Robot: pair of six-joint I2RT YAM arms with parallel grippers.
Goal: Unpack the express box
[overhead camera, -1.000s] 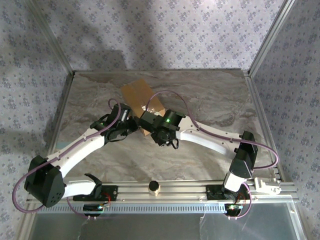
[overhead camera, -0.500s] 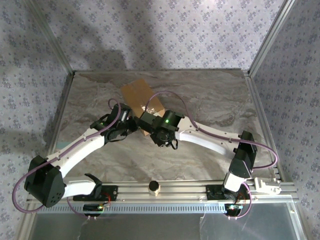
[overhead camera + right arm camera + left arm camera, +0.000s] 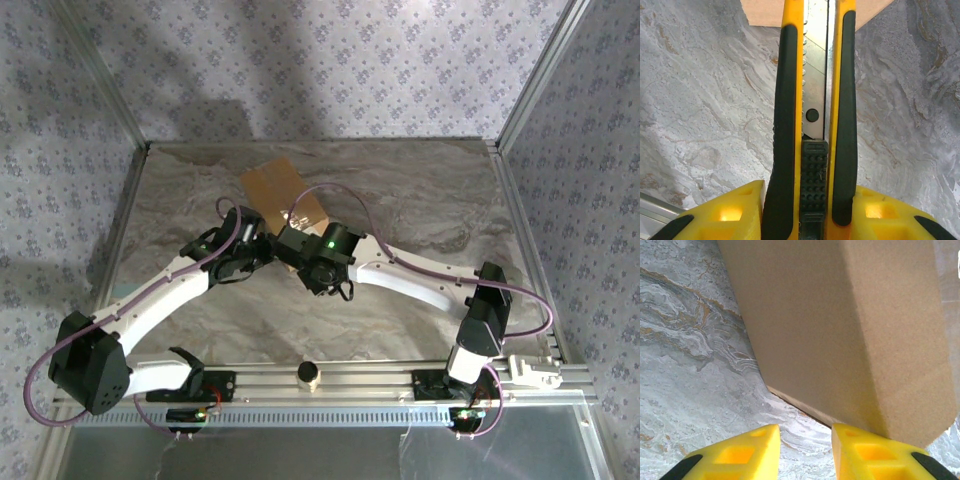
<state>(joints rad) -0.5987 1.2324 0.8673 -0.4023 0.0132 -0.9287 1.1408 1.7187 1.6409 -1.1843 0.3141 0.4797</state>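
Right claw [image 3: 806, 200], clamped on a knife [image 3: 815, 115], has edged toward the box [image 3: 272, 187] on the table [image 3: 420, 200]. Left claw [image 3: 802, 450], jaws apart and empty, sits at its near corner. Cutting looks imminent.

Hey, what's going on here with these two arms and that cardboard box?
The robot is getting ready to cut open the express box, which lies on the marble table and looks closed. The right end effector grips a yellow utility knife, blade out and pointing toward the box. The left end effector sits open at a box corner, gripping nothing.
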